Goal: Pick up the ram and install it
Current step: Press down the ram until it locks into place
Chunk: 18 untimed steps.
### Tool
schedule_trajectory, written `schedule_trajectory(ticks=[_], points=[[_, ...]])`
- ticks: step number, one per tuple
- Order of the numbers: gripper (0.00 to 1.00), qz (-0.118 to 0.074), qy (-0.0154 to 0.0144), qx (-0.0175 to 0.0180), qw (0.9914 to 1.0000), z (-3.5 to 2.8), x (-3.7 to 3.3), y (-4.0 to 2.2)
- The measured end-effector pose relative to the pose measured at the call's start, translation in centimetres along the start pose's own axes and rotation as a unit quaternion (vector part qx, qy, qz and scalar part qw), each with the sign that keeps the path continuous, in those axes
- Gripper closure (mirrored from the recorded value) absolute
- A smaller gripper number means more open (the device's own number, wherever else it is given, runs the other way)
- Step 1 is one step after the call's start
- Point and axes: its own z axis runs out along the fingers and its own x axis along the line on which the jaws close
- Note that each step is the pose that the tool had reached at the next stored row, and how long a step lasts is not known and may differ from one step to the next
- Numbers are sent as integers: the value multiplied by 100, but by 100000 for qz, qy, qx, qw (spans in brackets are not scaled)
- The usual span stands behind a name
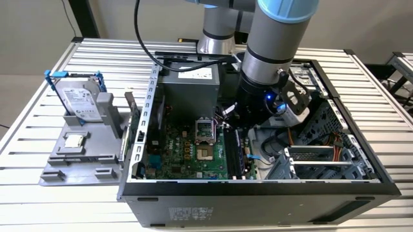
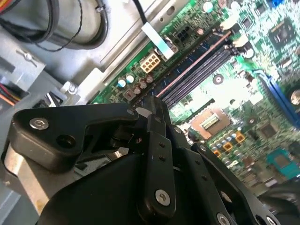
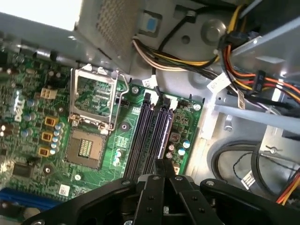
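Second wrist view: the ram (image 2: 194, 61) stands edge-on along the black slots (image 2: 187, 79), its near end at the gripper (image 2: 152, 102), whose fingers are drawn together. Pressure at one end risks seating the ram crooked, leaving the far end high.

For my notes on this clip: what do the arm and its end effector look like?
The arm is a thick silver-grey tube with light blue joint caps and a black band. A black cable loops beside it, and a small blue light glows near the wrist. The end effector is matte black, built from flat linkage bars fastened with small silver screws, narrowing to slim black fingers.
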Motion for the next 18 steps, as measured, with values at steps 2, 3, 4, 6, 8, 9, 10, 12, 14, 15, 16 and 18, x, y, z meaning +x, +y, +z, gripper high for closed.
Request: schedule_trajectory(ticks=[2,3,4,6,8,9,10,12,14,15,16,18], points=[[100,-1823,-32,-2,99983,0,0,0],[100,-2779,-51,-4,99961,0,0,0],[100,-3672,-69,-9,99933,0,0,0],[100,-5442,-101,-7,99852,0,0,0],[100,-7266,-135,-9,99736,0,0,0],[100,-8160,-151,-7,99666,0,0,0],[100,-9115,-166,-5,99584,1,0,0],[100,-10903,-202,-12,99404,2,0,0],[100,-12714,-235,-14,99188,5,0,-1],[100,-13635,-256,-29,99066,7,0,-1],[100,-14519,-295,-72,98940,9,0,0],[100,-16317,-385,-187,98659,15,0,1]])
